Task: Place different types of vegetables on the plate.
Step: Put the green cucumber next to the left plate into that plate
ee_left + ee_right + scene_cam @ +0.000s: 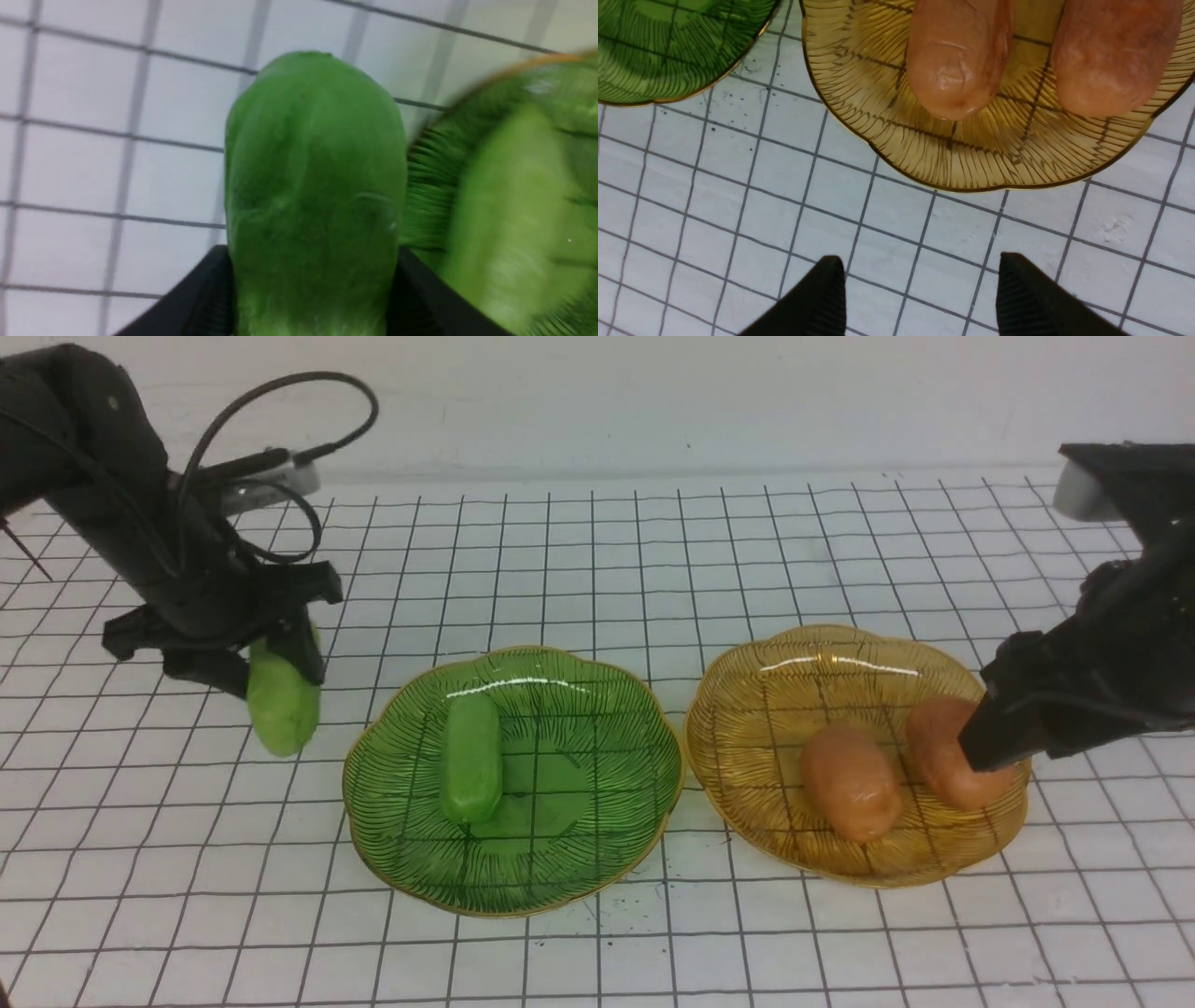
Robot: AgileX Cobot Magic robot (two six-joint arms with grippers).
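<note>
My left gripper (271, 663) is shut on a light-green cucumber piece (280, 702), held upright above the table just left of the green glass plate (597, 840). It covers the middle of the left wrist view (315, 186). A second cucumber piece (470, 758) lies in the green plate. Two orange-brown potato pieces (850, 782) (945, 752) lie in the amber glass plate (747, 747). My right gripper (985, 747) is open and empty, above the amber plate's right edge, in front of the right potato. In the right wrist view both potatoes (959, 56) (1111, 56) show beyond the open fingertips (822, 298).
The table is a white sheet with a black grid. The two plates sit side by side in the middle, almost touching. A white wall runs along the back. The left arm's cable loops above its wrist (280, 420).
</note>
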